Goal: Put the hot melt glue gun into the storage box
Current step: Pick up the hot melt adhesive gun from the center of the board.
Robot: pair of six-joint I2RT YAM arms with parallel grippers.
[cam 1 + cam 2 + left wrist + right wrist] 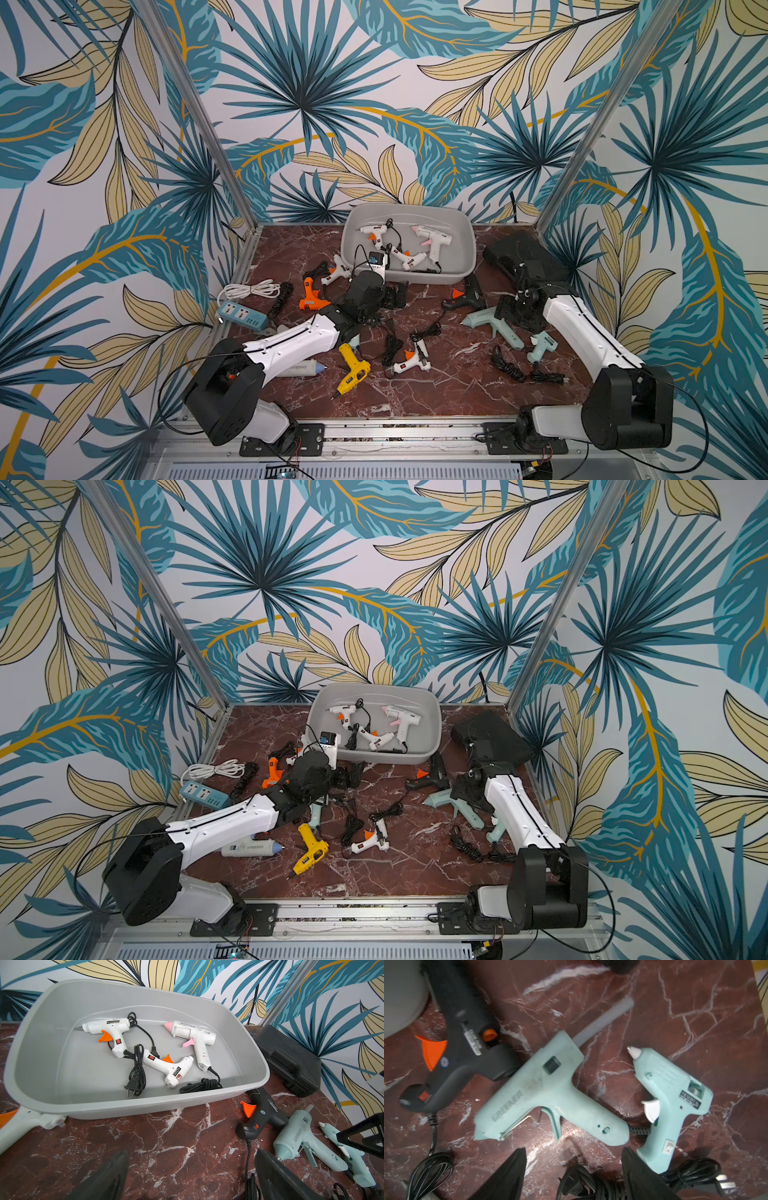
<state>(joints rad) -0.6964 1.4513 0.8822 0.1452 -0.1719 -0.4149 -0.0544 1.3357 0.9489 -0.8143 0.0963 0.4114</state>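
Nearest us in both top views, the left arm covers the back half of a white pen-shaped glue gun (303, 368). The yellow glue gun (353, 370) beside it lies in full sight on the marble table (436, 395).

A little further on, the right claw (575, 1176) shows us only two dark fingers (508, 1174), cut off by the frame edge. They stand apart with nothing gripped, above a coil of black cord (591, 1187) that we see only in part. Just past the tips, the big mint glue gun (550, 1093) lies flat on the table, outside the box, with a clear stick poking from its rear. The small mint glue gun (675, 1095) lies just beside it, its foot partly behind a finger. The black glue gun (467, 1047) lies beside the big one's barrel, and its front is cut off.

Further still, the left claw (187, 1180) is spread wide and empty, with only its blurred tips in view. Beyond it sits the storage box (124, 1105). It holds a pink-trigger glue gun (199, 1043), an orange-trigger glue gun (104, 1028) and a twin glue gun (172, 1068), the pink-trigger one's cord in its own bundle. A stray white glue gun (27, 1124) lies just beside the box's near wall, mostly out of frame.

At the far right we see the black case (515, 247), its near end hidden behind the right arm.
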